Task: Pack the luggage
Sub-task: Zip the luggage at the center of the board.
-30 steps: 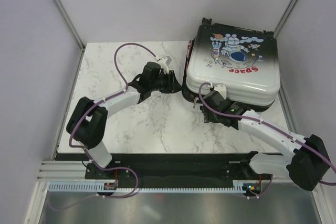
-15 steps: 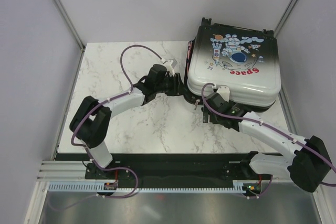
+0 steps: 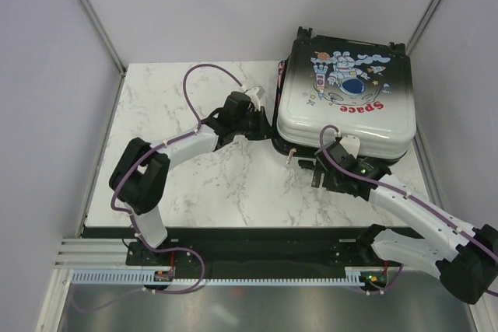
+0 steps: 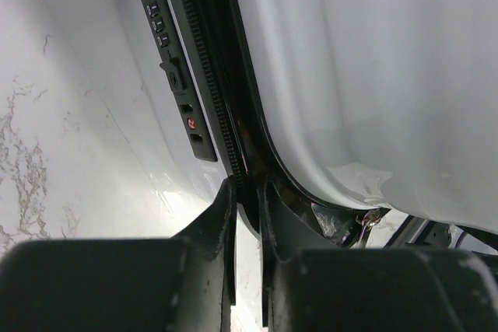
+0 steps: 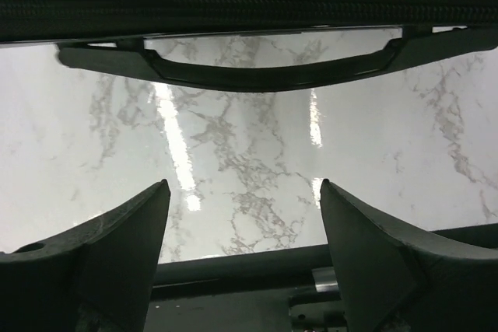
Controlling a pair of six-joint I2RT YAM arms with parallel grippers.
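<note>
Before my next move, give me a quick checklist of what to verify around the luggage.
1. Luggage closed: ok, it lies shut on the table.
2. Left gripper at the zipper, beside the lock: ok.
3. Left gripper holding a zipper pull: cannot tell, fingers nearly together.
4. Right gripper open, off the handle: ok.
5. Zipper fully run: cannot tell.

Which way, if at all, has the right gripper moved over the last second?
Yes. In the top view the right gripper has shifted rightward along the luggage's near edge and slightly back toward the table's near edge.
</note>
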